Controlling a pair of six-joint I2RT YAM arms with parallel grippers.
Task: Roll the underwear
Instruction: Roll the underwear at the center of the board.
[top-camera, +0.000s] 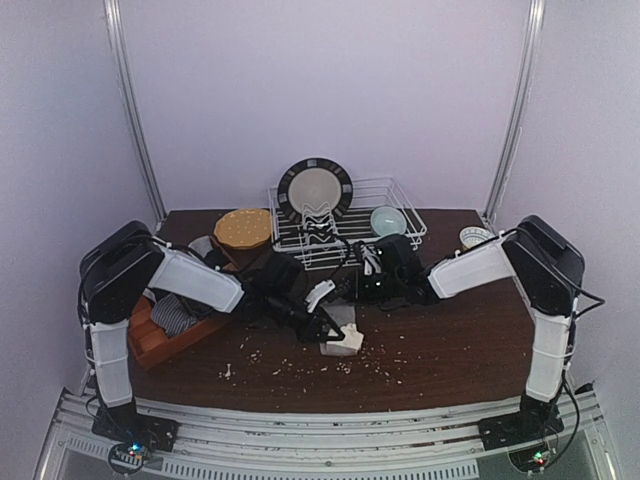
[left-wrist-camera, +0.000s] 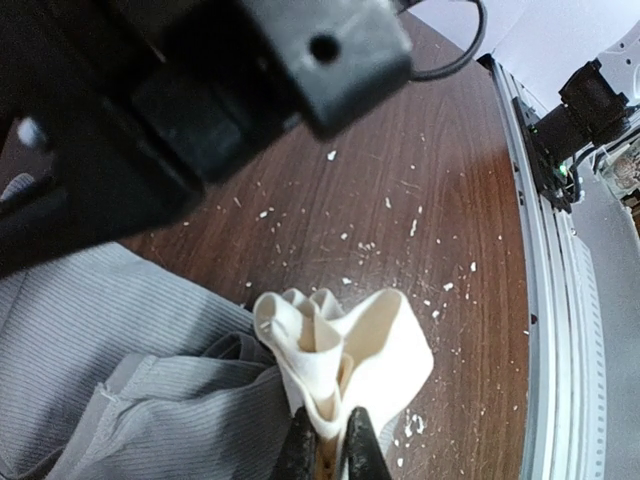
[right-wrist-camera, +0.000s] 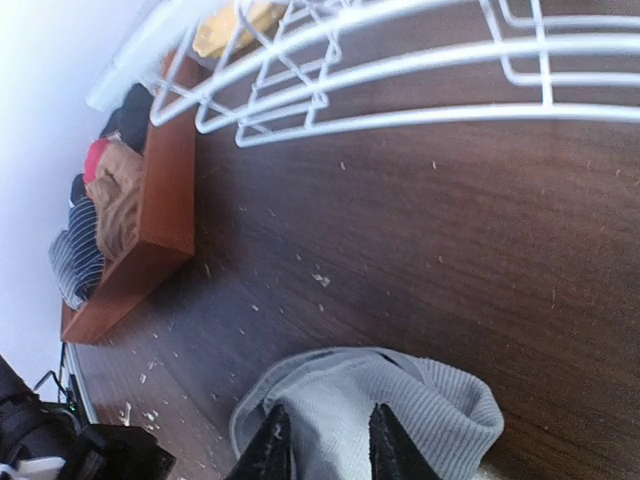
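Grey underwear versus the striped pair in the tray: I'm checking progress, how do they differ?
The grey underwear is plain; the striped pair is dark with white lines. Grey lies loose on the table, its cream band pinched by the left gripper; striped sits bundled in the tray. Both are cloth.

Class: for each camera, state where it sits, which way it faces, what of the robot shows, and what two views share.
Top external: above and behind the arms, looking down on the table; both arms show.
Left wrist: on the left arm, facing down its left gripper, shut on the cream band of the grey underwear.
Right wrist: facing past the right gripper, jaws apart, toward the wooden tray.
Shared: both wrist views show the grey underwear.
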